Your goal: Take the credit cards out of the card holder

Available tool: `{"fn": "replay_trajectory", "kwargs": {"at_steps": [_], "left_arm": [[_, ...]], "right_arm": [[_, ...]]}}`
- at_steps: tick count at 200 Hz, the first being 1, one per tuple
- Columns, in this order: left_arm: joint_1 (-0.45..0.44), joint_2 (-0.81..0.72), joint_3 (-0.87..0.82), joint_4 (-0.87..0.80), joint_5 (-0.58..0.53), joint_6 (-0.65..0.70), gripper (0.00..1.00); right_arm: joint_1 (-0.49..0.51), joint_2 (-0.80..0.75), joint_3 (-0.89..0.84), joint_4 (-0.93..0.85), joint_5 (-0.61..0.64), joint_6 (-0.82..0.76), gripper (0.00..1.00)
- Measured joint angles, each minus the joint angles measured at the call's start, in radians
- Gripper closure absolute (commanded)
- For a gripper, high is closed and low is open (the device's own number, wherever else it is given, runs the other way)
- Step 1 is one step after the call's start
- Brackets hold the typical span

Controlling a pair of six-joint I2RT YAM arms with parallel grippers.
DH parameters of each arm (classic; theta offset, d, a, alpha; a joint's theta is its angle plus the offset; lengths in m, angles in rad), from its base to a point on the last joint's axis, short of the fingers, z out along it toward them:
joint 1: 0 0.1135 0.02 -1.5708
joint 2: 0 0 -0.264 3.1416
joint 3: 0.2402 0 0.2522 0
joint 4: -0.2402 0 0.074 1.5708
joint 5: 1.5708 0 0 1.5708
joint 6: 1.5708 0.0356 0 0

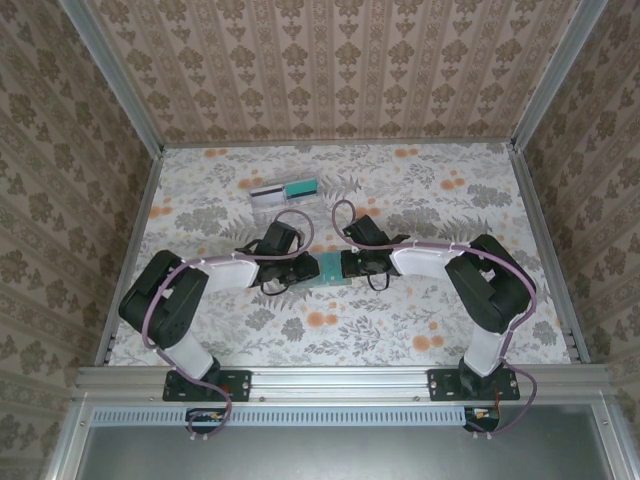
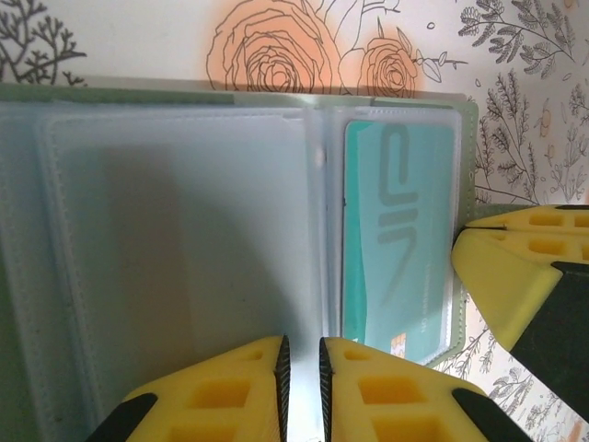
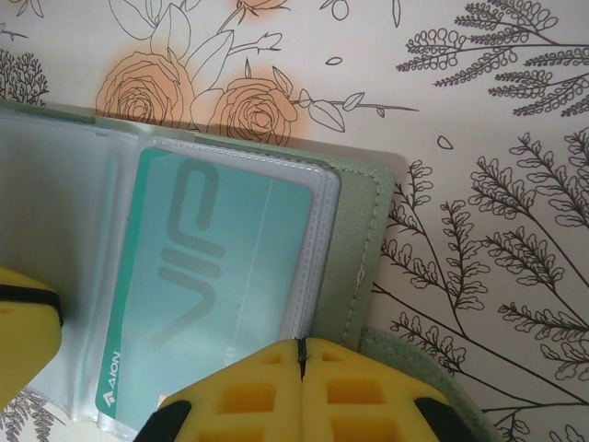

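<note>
Card holder [image 3: 357,230]: lies open on the flowered table [image 1: 450,190], mid-table, between the two arms' tips.
Card [image 2: 400,230]: teal, tucked in a clear pocket on the holder's right half.
Left pincer [image 2: 304,348]: fingers part open, astride the holder's middle fold, not pinching it.
Right pincer [image 3: 301,348]: clenched tight at the holder's right edge, beside the teal card; whether it pinches the pocket cannot be told.
Clear box [image 1: 285,203]: farther back on the table, apart from the holder.
</note>
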State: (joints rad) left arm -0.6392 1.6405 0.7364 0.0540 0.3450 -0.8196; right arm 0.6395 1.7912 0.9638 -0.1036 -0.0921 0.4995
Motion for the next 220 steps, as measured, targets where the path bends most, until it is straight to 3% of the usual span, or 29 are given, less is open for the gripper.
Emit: {"fn": "replay_trajectory", "kwargs": {"at_steps": [199, 220], "left_arm": [[-0.021, 0.048, 0.041, 0.008, 0.011, 0.0, 0.82], [-0.021, 0.049, 0.041, 0.008, 0.012, -0.002, 0.87]], "right_arm": [[0.016, 0.013, 0.016, 0.001, 0.008, 0.0, 0.96], [0.016, 0.013, 0.016, 0.001, 0.008, 0.0, 0.95]]}}
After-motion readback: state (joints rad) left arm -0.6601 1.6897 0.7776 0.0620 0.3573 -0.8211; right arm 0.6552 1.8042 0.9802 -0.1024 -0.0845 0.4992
